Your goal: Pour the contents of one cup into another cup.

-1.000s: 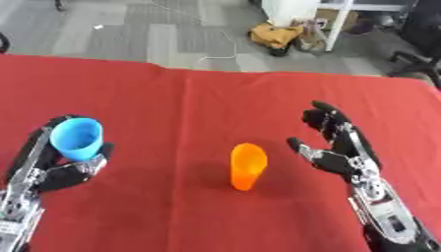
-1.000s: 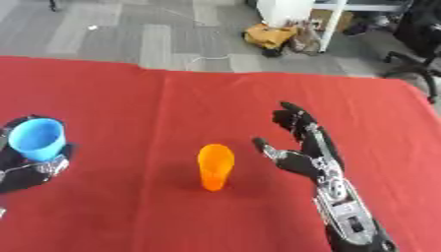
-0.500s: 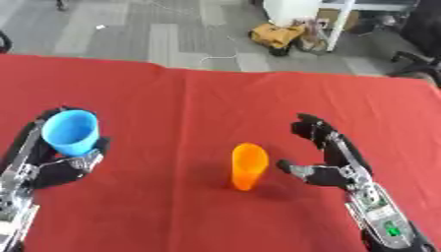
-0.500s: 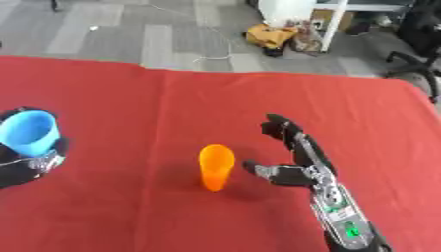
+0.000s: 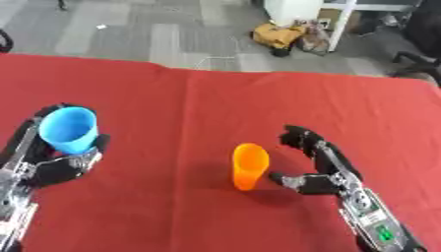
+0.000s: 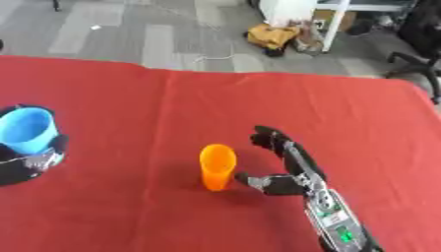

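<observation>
An orange cup [image 5: 248, 166] stands upright in the middle of the red table [image 5: 215, 98]. Just right of it is my right hand [image 5: 314, 165], open, thumb low near the cup's base and fingers spread behind it, not touching the cup. At the left edge my left hand [image 5: 60, 166] is shut on a blue cup [image 5: 69, 129], which it holds upright above the cloth with its mouth facing up. What is inside either cup does not show.
The red cloth covers the whole table, whose far edge [image 5: 258, 74] runs across the top. Beyond it lie grey floor, a brown bag [image 5: 275, 35], a white cabinet [image 5: 301, 10] and an office chair [image 6: 413, 34] at the far right.
My right hand has dropped and moved left, closing in beside the orange cup. The left hand keeps the blue cup, shifted slightly. The camera has moved a little.
</observation>
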Action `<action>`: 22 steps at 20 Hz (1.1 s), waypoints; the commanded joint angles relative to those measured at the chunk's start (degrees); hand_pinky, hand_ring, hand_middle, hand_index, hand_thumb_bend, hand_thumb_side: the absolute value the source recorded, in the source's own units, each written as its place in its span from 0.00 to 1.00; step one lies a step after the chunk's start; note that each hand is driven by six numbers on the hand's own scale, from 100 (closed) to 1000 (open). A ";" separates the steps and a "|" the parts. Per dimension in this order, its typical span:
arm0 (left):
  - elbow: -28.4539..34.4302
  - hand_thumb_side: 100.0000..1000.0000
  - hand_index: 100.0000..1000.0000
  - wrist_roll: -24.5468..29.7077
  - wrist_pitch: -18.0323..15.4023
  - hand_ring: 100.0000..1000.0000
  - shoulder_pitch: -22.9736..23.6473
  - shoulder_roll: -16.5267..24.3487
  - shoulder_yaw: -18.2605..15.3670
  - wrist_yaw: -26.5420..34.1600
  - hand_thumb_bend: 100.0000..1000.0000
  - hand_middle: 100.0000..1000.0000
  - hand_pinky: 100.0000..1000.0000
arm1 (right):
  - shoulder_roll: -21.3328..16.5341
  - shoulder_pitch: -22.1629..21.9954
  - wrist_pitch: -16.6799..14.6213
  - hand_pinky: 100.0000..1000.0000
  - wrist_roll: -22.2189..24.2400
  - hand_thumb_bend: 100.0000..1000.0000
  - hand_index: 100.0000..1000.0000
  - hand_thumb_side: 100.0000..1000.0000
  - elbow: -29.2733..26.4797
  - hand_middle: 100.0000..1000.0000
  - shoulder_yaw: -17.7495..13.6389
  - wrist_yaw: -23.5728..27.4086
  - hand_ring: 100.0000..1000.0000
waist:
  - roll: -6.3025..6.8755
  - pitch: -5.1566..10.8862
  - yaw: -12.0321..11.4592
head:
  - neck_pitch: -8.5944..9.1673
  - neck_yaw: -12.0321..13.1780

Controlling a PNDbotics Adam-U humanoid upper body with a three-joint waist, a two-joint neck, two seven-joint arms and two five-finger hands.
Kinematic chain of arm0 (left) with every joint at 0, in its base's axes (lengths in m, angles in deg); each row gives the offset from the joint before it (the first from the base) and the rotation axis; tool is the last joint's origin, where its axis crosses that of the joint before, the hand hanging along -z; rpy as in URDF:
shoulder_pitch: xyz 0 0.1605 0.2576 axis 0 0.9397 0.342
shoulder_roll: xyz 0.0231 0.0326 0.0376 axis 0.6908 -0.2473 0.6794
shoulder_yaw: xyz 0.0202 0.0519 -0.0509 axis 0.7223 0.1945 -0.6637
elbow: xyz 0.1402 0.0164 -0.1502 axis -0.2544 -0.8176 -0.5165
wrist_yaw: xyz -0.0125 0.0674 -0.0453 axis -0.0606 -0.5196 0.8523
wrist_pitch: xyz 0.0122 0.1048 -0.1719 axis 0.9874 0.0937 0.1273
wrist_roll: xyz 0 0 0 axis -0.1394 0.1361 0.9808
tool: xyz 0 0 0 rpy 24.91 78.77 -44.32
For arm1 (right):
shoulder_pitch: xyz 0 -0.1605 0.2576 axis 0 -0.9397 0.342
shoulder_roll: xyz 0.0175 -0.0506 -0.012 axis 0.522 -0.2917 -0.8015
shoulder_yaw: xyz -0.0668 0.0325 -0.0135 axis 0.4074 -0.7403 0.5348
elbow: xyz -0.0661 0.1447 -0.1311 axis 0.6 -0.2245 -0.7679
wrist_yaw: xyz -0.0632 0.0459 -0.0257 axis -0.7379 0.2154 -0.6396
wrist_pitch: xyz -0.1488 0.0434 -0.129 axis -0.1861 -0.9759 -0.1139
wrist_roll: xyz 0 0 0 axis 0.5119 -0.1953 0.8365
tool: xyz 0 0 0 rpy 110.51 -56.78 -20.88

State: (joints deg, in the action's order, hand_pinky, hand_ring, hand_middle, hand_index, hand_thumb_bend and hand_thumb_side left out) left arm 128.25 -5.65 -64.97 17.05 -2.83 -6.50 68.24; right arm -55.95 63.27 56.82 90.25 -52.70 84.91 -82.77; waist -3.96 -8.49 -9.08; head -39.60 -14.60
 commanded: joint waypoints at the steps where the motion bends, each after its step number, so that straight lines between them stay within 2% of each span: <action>1: 1.30 0.00 0.58 0.28 -0.04 0.45 -0.81 0.74 -0.32 -0.06 0.09 0.40 0.35 | -1.12 0.49 -0.26 0.89 0.93 0.58 0.89 0.00 -0.23 0.71 0.62 -0.94 0.78 | 0.24 0.75 -0.03 | 0.45 -0.17; 22: 0.91 0.00 0.58 1.13 -0.50 0.45 -0.88 0.49 -0.40 -0.66 0.11 0.41 0.36 | -0.83 4.04 -0.67 0.90 3.17 0.57 0.89 0.00 2.29 0.71 3.13 -1.47 0.78 | 0.14 1.00 -0.08 | 0.37 -0.37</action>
State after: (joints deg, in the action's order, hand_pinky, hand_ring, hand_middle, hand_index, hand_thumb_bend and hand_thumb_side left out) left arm 128.26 -4.78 -65.35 17.05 -2.84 -6.50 67.54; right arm -55.90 66.66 56.26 93.09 -50.05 88.01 -83.94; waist -4.01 -8.42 -9.16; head -39.60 -14.80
